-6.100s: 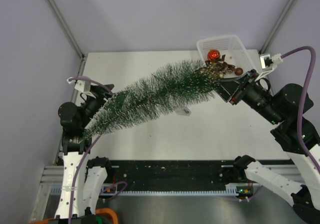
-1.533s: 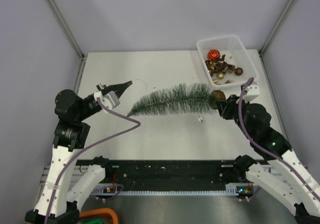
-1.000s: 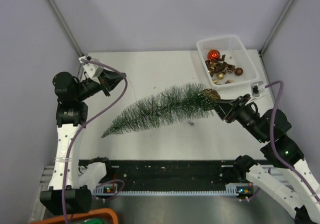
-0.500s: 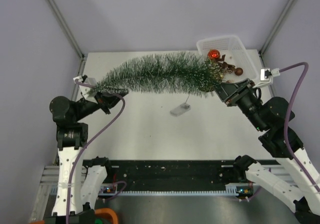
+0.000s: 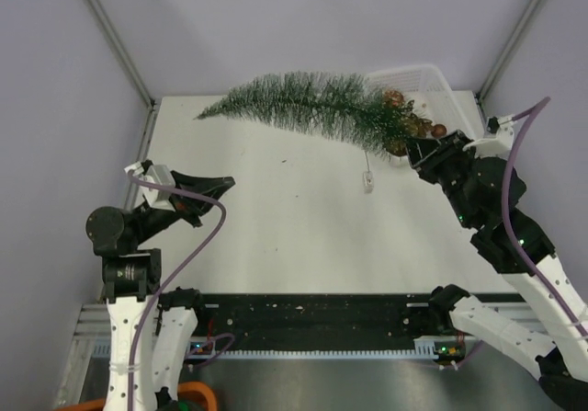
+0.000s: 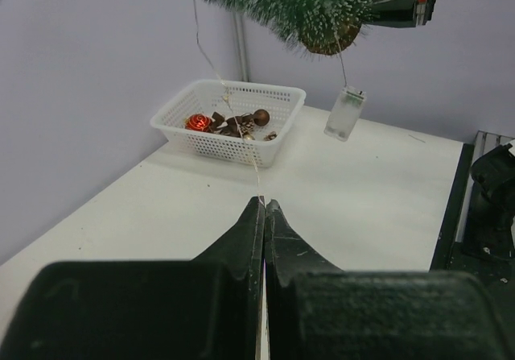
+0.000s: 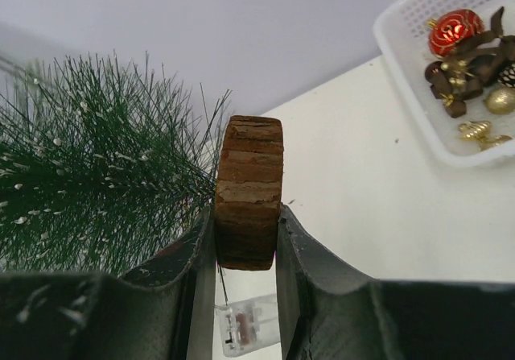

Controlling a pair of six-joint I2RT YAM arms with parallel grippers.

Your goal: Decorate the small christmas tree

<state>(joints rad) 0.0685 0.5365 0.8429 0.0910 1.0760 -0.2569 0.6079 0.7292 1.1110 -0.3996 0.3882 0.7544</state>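
Top external view: at left, the left gripper [image 5: 226, 183] has its jaws pressed together on a thin wire [image 6: 228, 102]. The tree [image 5: 303, 108] hangs level in the air over the table's [image 5: 276, 236] far edge. The right gripper [image 5: 412, 150] pinches its wooden base [image 7: 249, 191], beside the basket [image 5: 441, 84].

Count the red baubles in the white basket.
1. The red bauble lies at one end of the basket, next to the brown ornaments; more could be buried under them.
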